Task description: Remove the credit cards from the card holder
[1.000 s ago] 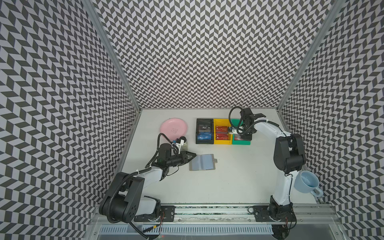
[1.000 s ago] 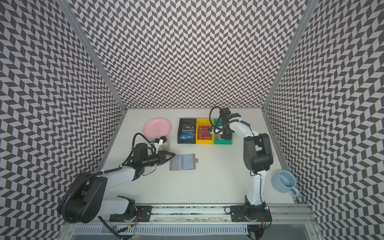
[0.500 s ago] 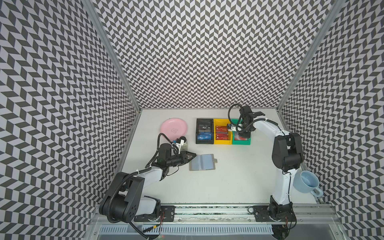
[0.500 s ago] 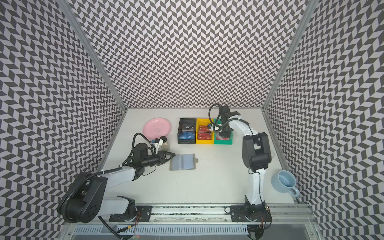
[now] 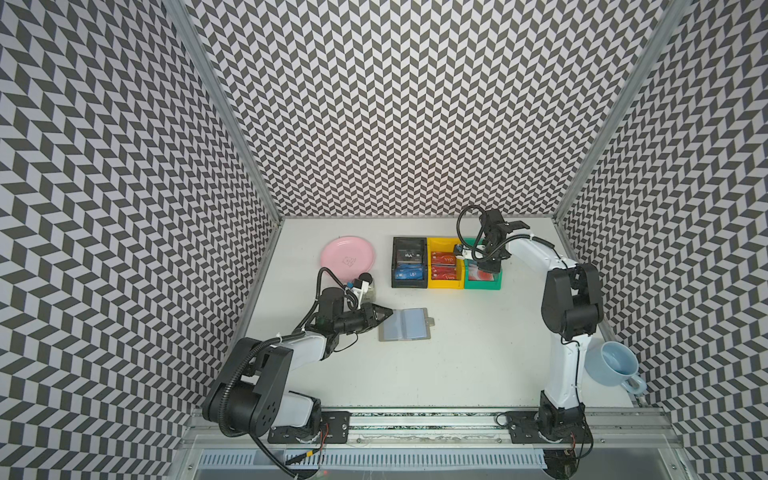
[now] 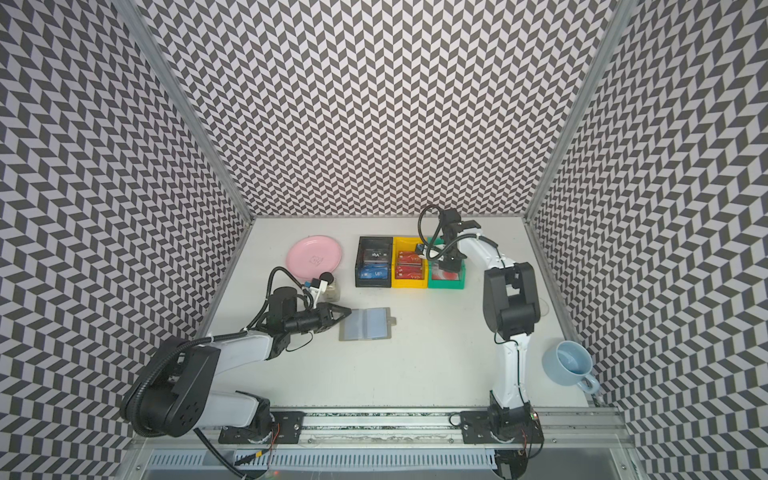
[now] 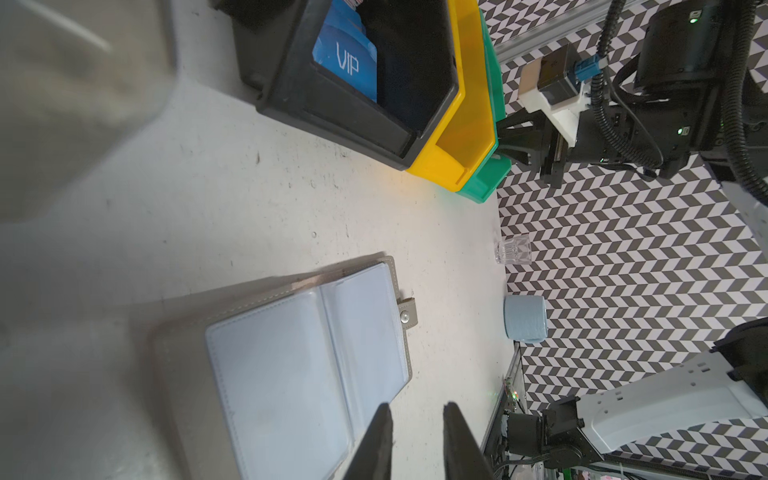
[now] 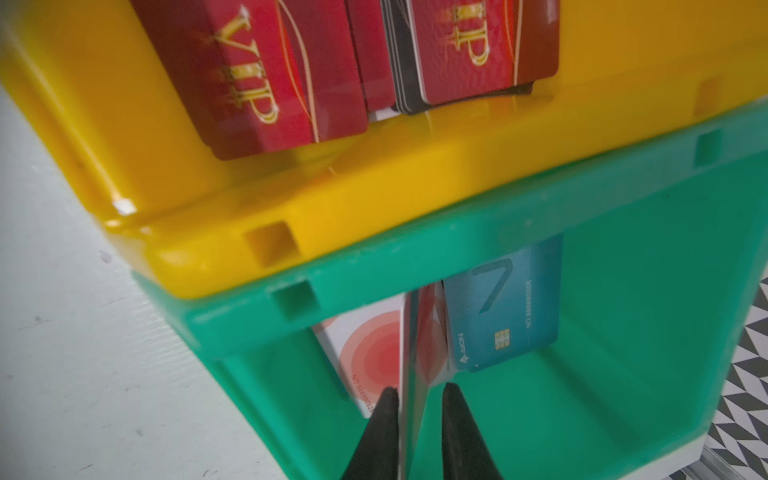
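Note:
The grey card holder point(image 5: 405, 325) point(image 6: 365, 324) lies open on the table, and its bluish sleeves point(image 7: 299, 365) look empty. My left gripper point(image 5: 390, 322) point(image 7: 415, 440) is at its left edge, narrowly open, with nothing between the fingers. My right gripper point(image 5: 484, 266) point(image 8: 419, 415) points down into the green bin point(image 5: 482, 286). A card point(image 8: 411, 374) stands edge-on between its fingers, against one finger and with a gap to the other. A whitish card with a red circle point(image 8: 365, 353) and a teal card point(image 8: 507, 316) lie below. Red cards point(image 8: 270, 83) fill the yellow bin point(image 5: 446, 284). A blue VIP card point(image 7: 345, 62) is in the black bin point(image 5: 395, 266).
A pink plate point(image 5: 348, 257) sits at the back left, with a small clear bottle point(image 6: 330, 291) beside my left wrist. A blue mug point(image 5: 615, 368) lies at the front right, and a clear glass point(image 7: 513, 249) stands by the right wall.
My right wrist has shifted slightly over the green bin. The left arm and the card holder have not moved.

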`<state>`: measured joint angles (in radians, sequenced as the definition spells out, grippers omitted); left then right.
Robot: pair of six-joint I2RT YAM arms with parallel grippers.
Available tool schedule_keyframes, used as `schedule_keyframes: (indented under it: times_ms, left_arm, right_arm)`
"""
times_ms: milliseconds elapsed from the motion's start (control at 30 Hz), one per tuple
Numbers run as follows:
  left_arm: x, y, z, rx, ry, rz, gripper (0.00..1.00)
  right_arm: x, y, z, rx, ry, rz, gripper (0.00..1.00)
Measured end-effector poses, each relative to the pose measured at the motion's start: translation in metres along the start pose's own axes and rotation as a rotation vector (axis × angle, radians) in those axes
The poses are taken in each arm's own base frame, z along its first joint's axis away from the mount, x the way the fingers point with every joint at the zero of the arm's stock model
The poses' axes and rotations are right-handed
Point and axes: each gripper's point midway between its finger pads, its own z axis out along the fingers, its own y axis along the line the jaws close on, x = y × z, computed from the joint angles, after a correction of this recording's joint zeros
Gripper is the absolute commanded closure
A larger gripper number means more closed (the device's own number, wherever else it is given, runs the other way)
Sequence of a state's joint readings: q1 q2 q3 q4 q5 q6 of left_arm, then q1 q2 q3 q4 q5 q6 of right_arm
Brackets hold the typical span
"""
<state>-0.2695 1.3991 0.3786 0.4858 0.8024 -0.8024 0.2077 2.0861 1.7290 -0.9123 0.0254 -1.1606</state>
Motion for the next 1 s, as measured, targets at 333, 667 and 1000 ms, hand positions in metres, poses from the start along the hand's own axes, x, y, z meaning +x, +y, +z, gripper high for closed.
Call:
schedule_keyframes:
  times_ms: [333,667,1000]
  left_arm:
    - [-0.006,0.001,0.004,-0.001,-0.001,-0.001,0.76]
    - [-0.008,0.006,0.006,-0.008,-0.002,-0.009,0.76]
    - [-0.008,0.008,0.006,-0.013,0.0,-0.017,0.76]
  right_arm:
    - [0.004,-0.014,0.008,-0.007,-0.013,0.017,0.89]
    - [-0.001,-0.032,0.012,0.002,-0.033,0.013,0.95]
    - [-0.006,-0.017,0.007,-0.083,-0.064,-0.036,1.0]
